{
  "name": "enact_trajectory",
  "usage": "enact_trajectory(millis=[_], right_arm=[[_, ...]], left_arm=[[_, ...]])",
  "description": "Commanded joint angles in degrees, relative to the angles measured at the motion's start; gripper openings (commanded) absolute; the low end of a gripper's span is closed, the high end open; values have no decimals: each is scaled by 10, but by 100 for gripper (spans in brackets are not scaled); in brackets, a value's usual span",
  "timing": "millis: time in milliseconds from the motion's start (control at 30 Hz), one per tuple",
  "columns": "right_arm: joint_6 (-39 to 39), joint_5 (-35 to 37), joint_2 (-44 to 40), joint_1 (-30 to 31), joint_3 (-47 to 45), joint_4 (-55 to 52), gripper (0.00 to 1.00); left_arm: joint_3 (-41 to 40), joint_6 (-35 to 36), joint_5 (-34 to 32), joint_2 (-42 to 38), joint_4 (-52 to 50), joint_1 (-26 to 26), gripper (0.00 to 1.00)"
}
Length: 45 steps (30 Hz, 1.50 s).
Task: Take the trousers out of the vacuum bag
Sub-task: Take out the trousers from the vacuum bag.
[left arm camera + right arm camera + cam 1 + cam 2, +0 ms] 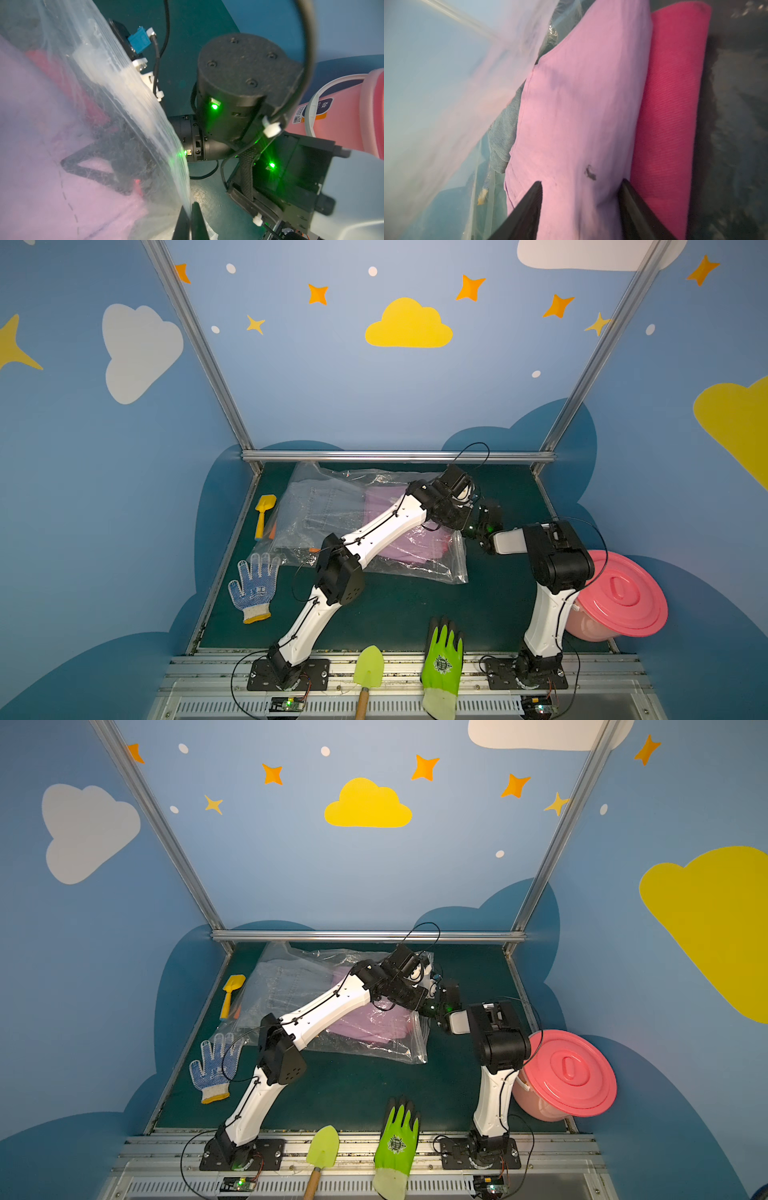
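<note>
At bag (332, 506) mouth: L gripper (190, 220) pinched shut on plastic lip. R gripper (581, 181) inside, jaws half-spread astride lilac trousers (581, 104), not yet closed. Go deeper, pinch lilac only, skip pink pair (675, 104).

Around lie yellow scoop (264, 514), dotted glove (253, 589), green trowel (368, 666), green glove (442, 664), bucket (619, 597).

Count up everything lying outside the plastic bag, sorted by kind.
Gloves: 2, the dotted white glove and the green glove
Spades: 2, the yellow spade and the green spade
Buckets: 1, the pink bucket, lid on
Total: 5
</note>
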Motion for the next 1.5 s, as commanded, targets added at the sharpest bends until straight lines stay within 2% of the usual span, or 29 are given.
enact_trajectory(millis=[0, 233, 367, 600, 867, 1133, 1200, 1467], right_arm=[[-10, -8, 6, 4, 3, -10, 58], [8, -44, 24, 6, 10, 7, 55], [12, -66, 40, 11, 19, 1, 57], [18, -77, 49, 21, 20, 3, 51], [44, -95, 72, 35, 43, 17, 37], [45, -85, 65, 31, 40, 17, 3], [47, -84, 52, 25, 32, 35, 0], [48, -84, -27, -6, -18, 40, 0]], left_arm=[[14, 8, 28, -17, 6, -12, 5], [14, 7, 27, -14, 7, -13, 5], [14, 7, 27, -13, 9, -13, 5], [14, 7, 27, -12, 9, -12, 5], [14, 6, 24, -13, 9, -13, 5], [9, 9, 16, -15, 7, -12, 5], [8, 8, 14, -16, 8, -13, 5], [-8, 8, 2, -28, 20, -11, 5]])
